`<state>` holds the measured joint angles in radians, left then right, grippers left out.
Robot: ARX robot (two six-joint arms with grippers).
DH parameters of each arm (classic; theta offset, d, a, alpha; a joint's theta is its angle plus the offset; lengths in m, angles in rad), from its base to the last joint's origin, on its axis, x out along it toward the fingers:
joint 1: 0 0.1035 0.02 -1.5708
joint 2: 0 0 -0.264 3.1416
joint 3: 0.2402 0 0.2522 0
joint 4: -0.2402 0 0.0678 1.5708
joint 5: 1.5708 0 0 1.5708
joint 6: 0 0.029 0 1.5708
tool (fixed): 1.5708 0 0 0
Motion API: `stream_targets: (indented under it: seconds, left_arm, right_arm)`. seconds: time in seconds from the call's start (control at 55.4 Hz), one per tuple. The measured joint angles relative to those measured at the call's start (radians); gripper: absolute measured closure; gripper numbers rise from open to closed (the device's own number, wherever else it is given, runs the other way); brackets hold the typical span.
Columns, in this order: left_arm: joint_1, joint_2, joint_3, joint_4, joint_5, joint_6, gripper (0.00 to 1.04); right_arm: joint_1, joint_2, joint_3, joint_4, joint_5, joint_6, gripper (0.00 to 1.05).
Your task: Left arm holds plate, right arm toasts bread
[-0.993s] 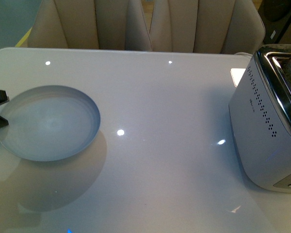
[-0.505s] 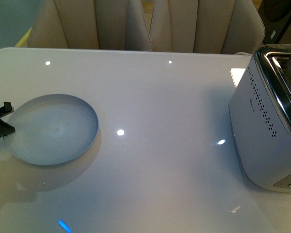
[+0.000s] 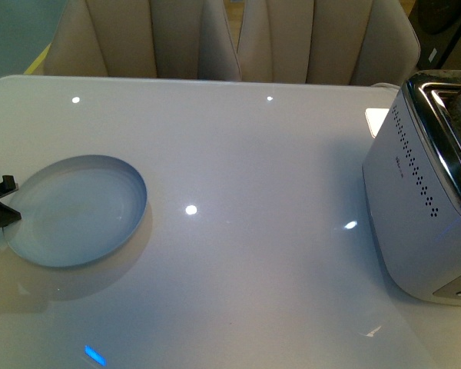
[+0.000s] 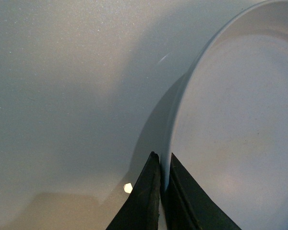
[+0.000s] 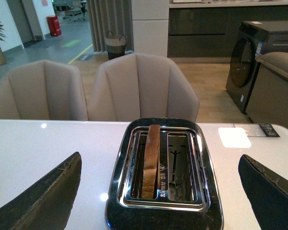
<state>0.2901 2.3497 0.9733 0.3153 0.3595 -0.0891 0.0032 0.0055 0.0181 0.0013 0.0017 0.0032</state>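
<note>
In the toaster's (image 5: 163,170) left-hand slot, as the right wrist camera looks down on it, the bread (image 5: 150,160) stands on edge, its long axis running along the slot and its crust just proud of the chrome top. The right gripper (image 5: 161,201) is held level, back from the toaster and higher than it, jaws spread wide to either side of it, holding nothing; the slice lies below and between them, slightly off centre toward one jaw. Any lift looks to depend on the jaws closing across the thin faces of the slice, not along its length. Well apart, on the far left of the table (image 3: 246,154), the plate (image 3: 77,211) is tilted, its near-left rim pinched between the pressed-together jaws of the left gripper (image 4: 162,165). The right arm is clearly nearer the bread. Small dark lettering on the toaster's side is too small to read, as is a label on the table behind it.
</note>
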Motion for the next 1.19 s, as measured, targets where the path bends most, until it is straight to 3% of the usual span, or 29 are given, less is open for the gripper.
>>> stream_targets:
  seconds: [0.379, 0.487, 0.596, 0.83, 1.191]
  left_arm:
    - [-0.002, 0.011, 0.0, 0.012, -0.01, -0.005, 0.48]
    - [-0.006, -0.011, -0.012, 0.03, -0.005, -0.022, 0.24]
    - [-0.009, -0.063, -0.032, 0.044, 0.001, -0.033, 0.08]
    - [-0.023, -0.23, -0.101, 0.072, -0.002, -0.04, 0.07]
    - [-0.12, -0.587, -0.231, 0.095, -0.108, -0.056, 0.07]
  right_arm:
    - [0.0, 0.0, 0.0, 0.0, 0.0, 0.0, 0.09]
    - [0.0, 0.0, 0.0, 0.0, 0.0, 0.0, 0.09]
    - [0.0, 0.0, 0.0, 0.0, 0.0, 0.0, 0.09]
    - [0.0, 0.0, 0.0, 0.0, 0.0, 0.0, 0.09]
    - [0.0, 0.0, 0.0, 0.0, 0.0, 0.0, 0.09]
